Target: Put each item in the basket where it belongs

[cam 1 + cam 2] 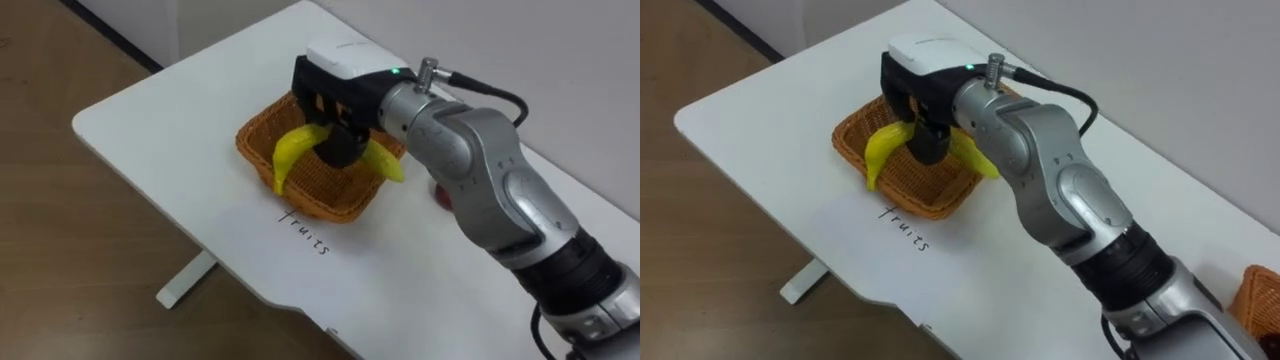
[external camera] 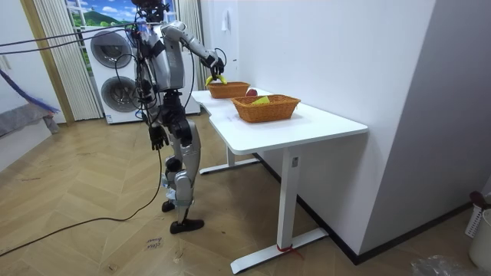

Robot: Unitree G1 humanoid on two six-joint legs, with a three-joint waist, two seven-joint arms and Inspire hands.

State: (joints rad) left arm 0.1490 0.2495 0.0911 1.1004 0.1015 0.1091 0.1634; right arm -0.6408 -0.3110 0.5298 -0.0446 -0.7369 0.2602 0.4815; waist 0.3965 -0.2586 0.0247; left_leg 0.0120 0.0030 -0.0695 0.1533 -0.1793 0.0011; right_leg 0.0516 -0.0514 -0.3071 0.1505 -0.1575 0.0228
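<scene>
gripping one banana (image 1: pixel 289 152) | right hand (image 1: pixel 333 102) | over fruit basket (image 1: pixel 257 136) | second basket (image 2: pixel 266 112) beside

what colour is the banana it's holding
Yellow; the banana shows best in the left eye view.

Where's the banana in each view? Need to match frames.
Left eye view: banana near centre, slightly high, gripped by the right hand over the basket.
Right eye view: banana left of centre, in the same grip, over the basket.
Room view: banana upper middle, a small yellow curve at the hand, above the basket nearest the robot.
Shared landmark: that basket.
</scene>
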